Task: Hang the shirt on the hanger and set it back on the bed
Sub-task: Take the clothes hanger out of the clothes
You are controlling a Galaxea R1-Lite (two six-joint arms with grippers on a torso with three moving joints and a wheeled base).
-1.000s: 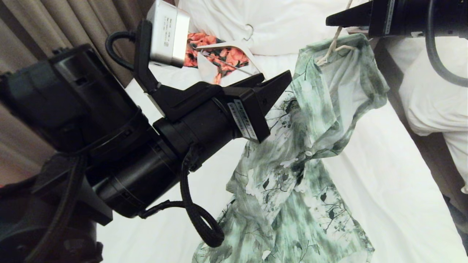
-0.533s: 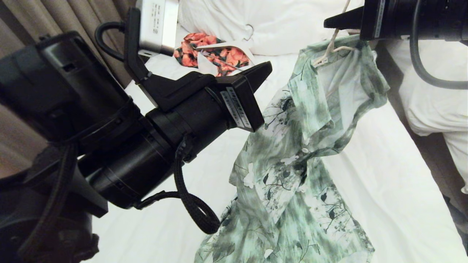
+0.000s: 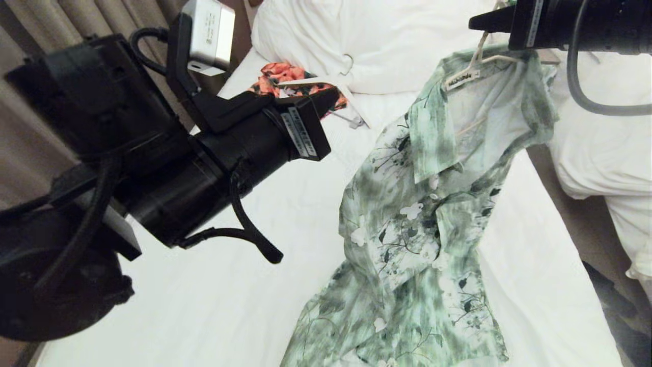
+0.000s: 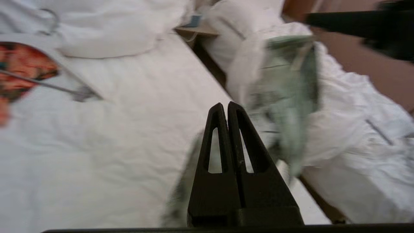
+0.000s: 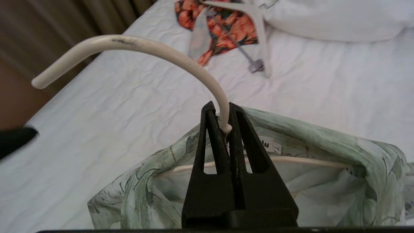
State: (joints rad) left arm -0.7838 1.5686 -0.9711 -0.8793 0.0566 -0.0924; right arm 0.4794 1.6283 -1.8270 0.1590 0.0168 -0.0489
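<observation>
One shirt (image 3: 433,204) hangs on one hanger (image 5: 136,45) at 1 o'clock above the bed (image 3: 229,306). Right gripper (image 5: 226,113) pinches the hanger's neck; left gripper (image 4: 227,108), at 10 o'clock, pressed together, empty.

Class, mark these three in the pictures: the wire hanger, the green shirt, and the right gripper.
hanger (image 5: 181,58): right wrist view, on its curved hook.
shirt (image 3: 407,229): head view, on the buttoned front.
right gripper (image 5: 221,113): right wrist view, between its fingertips.
</observation>
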